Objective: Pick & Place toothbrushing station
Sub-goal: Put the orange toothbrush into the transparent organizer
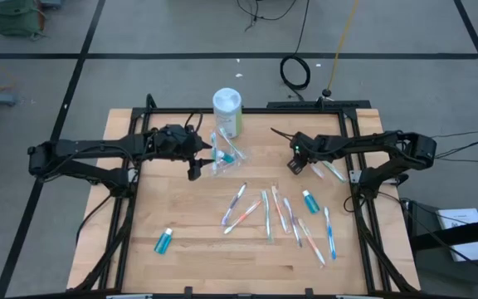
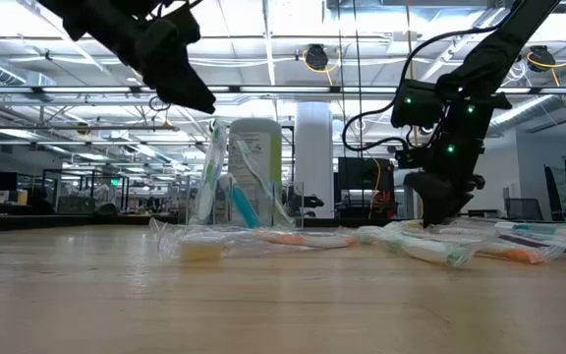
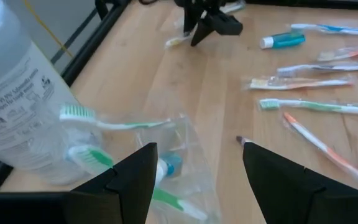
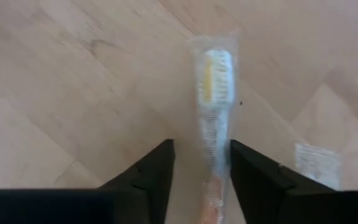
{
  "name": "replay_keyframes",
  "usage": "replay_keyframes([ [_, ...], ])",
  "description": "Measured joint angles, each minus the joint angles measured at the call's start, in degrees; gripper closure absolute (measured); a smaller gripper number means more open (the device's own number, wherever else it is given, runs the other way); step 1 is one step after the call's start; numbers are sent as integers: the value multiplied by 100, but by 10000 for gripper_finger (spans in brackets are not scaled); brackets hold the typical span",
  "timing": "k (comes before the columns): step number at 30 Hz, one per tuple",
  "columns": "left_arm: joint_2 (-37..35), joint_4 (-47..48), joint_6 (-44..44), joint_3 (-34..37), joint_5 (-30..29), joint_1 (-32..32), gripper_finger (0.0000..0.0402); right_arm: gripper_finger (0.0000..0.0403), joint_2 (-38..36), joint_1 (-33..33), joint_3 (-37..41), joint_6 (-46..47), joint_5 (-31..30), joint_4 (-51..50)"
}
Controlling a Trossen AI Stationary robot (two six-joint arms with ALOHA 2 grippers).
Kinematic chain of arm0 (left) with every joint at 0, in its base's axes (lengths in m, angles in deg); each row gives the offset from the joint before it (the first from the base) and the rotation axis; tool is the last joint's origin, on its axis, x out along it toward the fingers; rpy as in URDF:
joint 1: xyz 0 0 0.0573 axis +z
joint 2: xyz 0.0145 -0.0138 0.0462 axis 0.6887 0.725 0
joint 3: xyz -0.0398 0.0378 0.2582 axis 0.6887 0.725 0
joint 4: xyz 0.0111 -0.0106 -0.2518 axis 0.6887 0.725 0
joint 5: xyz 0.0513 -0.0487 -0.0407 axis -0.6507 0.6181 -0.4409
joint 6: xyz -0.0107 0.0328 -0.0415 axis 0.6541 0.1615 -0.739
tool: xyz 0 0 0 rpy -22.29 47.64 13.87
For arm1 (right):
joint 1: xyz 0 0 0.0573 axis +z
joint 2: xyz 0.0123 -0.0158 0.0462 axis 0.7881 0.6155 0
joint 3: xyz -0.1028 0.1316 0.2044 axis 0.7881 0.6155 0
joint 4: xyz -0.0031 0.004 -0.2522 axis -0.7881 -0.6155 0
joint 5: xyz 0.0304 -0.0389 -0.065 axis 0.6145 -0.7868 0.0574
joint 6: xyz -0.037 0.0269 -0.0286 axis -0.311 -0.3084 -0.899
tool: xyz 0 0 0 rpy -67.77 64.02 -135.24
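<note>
From above, we see the right gripper [image 1: 298, 165] down over a wrapped toothbrush [image 1: 316, 170] at the table's [image 1: 189, 257] right side, well apart from the clear toothbrushing station [image 1: 226, 154], which stands just in front of the white canister [image 1: 227, 111] near the table's far middle. The left gripper [image 1: 196, 162] hangs just beside the station on its left side, so the left arm is much the nearer to it, while the right arm is nearer the loose brushes scattered across the middle of the table. In the low view, the station [image 2: 232, 206] stands upright in front of the canister [image 2: 255, 169] with several toothbrushes leaning inside it, and the right gripper [image 2: 438, 211] reaches down to table level among wrapped brushes. Through the left wrist camera, we see the left gripper [image 3: 194, 180] with its fingers wide apart and nothing between them, the station [image 3: 166, 165] close by at the lower left with green-handled brushes in it. Through the right wrist camera, the right gripper [image 4: 201, 177] straddles the wrapped toothbrush [image 4: 214, 106]: its long axis runs straight ahead between the two fingers, which stand close on either side, but we cannot tell whether they already press on it.
</note>
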State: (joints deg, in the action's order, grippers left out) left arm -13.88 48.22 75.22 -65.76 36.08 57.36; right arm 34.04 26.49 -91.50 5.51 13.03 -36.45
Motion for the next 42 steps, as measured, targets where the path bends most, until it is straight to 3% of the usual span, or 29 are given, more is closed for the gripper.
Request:
replay_keyframes([
  [8,0,-325,-834,15,-158,1,158,381,-17,0,11,12,280,38],
  [10,0,-414,-877,15,-161,-2,158,393,-15,4,13,-58,302,45],
  [16,0,-612,-891,15,-167,-1,158,388,-370,44,42,-137,415,-4],
  [23,-2,-723,-1016,15,-440,-1,158,395,-1595,312,48,-107,441,222],
  [31,0,-1344,-1373,15,-468,-3,158,397,-2426,810,39,-434,410,1541],
  [38,0,-2330,-1918,15,-468,3,158,396,-2497,1021,35,-875,437,2993],
  [42,0,-2755,-2156,15,-466,3,158,396,-2461,1043,33,-1177,950,3712],
])
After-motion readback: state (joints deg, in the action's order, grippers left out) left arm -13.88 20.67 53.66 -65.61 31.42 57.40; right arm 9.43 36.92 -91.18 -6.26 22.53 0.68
